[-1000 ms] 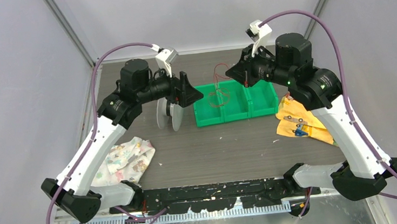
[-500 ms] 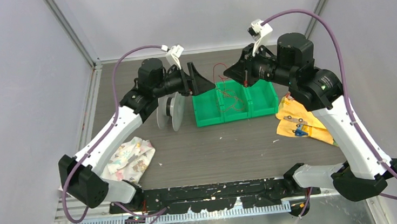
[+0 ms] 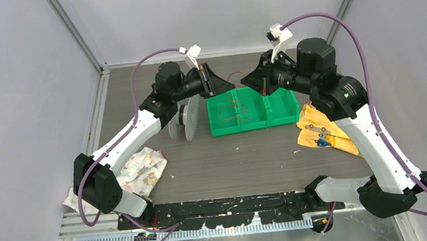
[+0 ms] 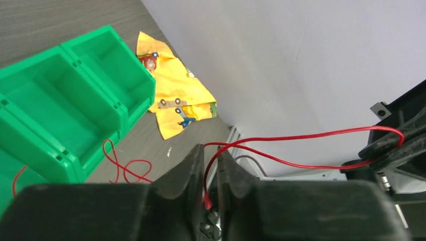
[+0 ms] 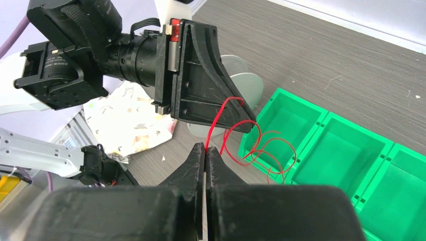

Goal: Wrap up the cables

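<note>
The cables are thin red wire. Their loops [image 3: 238, 111] hang into the left compartment of the green bin [image 3: 255, 124], and one strand [image 4: 301, 163] stretches between my two grippers. My left gripper [image 3: 233, 88] is held above the bin's back left corner. Its jaws [image 4: 211, 149] have closed to a narrow slot with the wire end running down between them. Facing it from the right, my right gripper [image 3: 243, 78] is shut on the same wire, which comes out at its tips [image 5: 206, 146]. More red loops [image 5: 261, 145] dangle below over the bin [image 5: 351, 150].
Two grey discs [image 3: 188, 120] stand left of the bin. A patterned cloth [image 3: 140, 170] lies at the front left. A yellow cloth printed with small vehicles lies to the right of the bin. Grey walls close in the table's back and sides.
The left arm has swung right and back to meet the right gripper. Its jaws, wide apart before, have closed round the wire. The right arm has stayed put.
</note>
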`<action>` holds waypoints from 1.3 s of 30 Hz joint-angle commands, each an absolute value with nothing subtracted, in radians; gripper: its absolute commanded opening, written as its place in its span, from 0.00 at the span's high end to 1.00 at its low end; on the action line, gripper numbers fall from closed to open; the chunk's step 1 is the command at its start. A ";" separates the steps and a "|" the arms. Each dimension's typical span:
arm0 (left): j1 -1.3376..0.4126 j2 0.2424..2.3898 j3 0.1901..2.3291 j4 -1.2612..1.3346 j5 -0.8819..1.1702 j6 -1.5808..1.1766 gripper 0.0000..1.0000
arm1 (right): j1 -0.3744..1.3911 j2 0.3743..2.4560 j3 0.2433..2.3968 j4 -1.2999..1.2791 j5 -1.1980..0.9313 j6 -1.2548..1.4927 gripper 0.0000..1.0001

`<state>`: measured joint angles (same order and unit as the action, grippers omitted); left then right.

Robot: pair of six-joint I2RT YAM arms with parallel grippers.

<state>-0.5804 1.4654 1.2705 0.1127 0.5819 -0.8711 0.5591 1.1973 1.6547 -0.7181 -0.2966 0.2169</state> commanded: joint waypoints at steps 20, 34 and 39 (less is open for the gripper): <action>-0.539 1.473 1.546 -0.126 0.744 -0.971 0.99 | 0.437 1.377 1.624 -0.776 0.230 0.320 0.26; -0.445 1.518 1.536 0.069 0.737 -1.314 0.99 | 0.438 0.999 1.125 -0.513 -0.042 0.416 0.22; -0.437 1.521 1.528 0.074 0.732 -1.312 0.99 | 0.437 0.963 1.097 -0.472 -0.084 0.420 0.20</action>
